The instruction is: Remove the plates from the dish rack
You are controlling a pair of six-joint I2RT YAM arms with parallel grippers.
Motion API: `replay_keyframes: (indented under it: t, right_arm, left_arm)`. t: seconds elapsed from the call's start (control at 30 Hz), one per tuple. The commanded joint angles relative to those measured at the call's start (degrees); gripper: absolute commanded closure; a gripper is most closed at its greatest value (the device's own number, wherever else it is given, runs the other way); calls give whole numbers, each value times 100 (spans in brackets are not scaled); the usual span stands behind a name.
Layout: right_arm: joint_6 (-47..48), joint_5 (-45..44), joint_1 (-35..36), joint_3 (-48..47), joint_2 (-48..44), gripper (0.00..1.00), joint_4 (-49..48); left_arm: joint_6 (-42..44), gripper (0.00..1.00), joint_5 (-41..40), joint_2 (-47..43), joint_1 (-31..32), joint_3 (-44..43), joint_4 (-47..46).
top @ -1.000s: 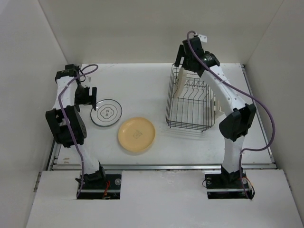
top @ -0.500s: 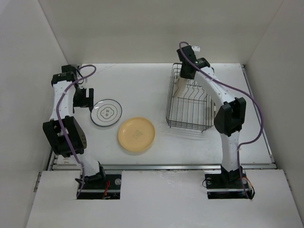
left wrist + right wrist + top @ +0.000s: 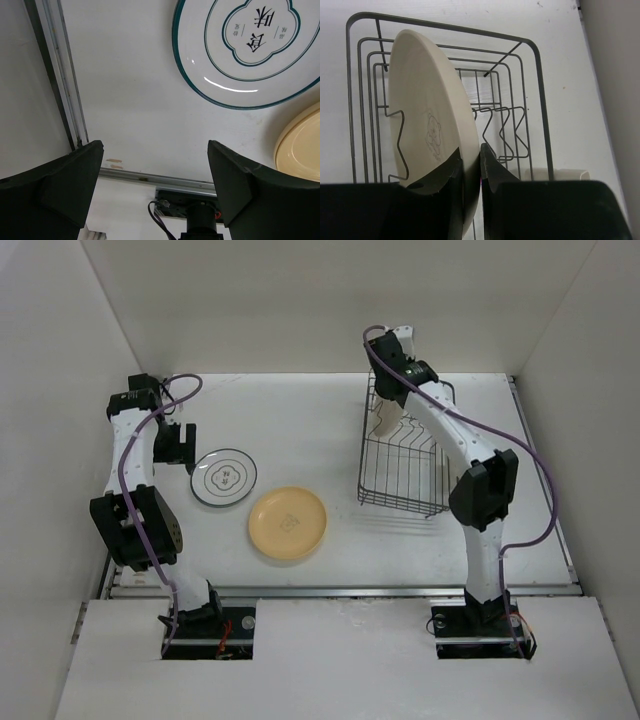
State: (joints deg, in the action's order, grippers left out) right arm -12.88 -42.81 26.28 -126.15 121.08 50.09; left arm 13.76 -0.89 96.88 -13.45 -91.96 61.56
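Note:
The dark wire dish rack [image 3: 400, 475] stands at the right of the table. One cream plate [image 3: 422, 110] stands upright in its slots at the far end, also seen from above as the cream plate [image 3: 382, 426]. My right gripper [image 3: 470, 157] is shut on this plate's upper rim, one finger on each face. A white plate with a thin dark rim and centre motif [image 3: 224, 478] and a yellow-orange plate [image 3: 288, 523] lie flat on the table to the left. My left gripper [image 3: 155, 180] hangs open and holds nothing, just left of the white plate [image 3: 250, 50].
A beige cutlery holder [image 3: 555, 174] hangs on the rack's right side. A metal rail [image 3: 60, 75] runs along the table's left edge, close to the left gripper. White walls enclose the table on three sides.
My right gripper has come down into the rack's far end and shut on the cream plate's rim. The rack's near end has shifted slightly right. The left arm has barely moved.

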Motion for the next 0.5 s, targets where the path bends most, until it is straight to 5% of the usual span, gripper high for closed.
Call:
replay_keyframes:
  t: [0.0, 0.47]
  right_arm:
    - [725, -420, 236, 97, -313, 100, -710]
    - [1332, -1873, 342, 583, -1086, 100, -1246]
  left_arm:
    - [74, 17, -35, -134, 1, -199, 172]
    - [250, 17, 80, -196, 1, -138, 225]
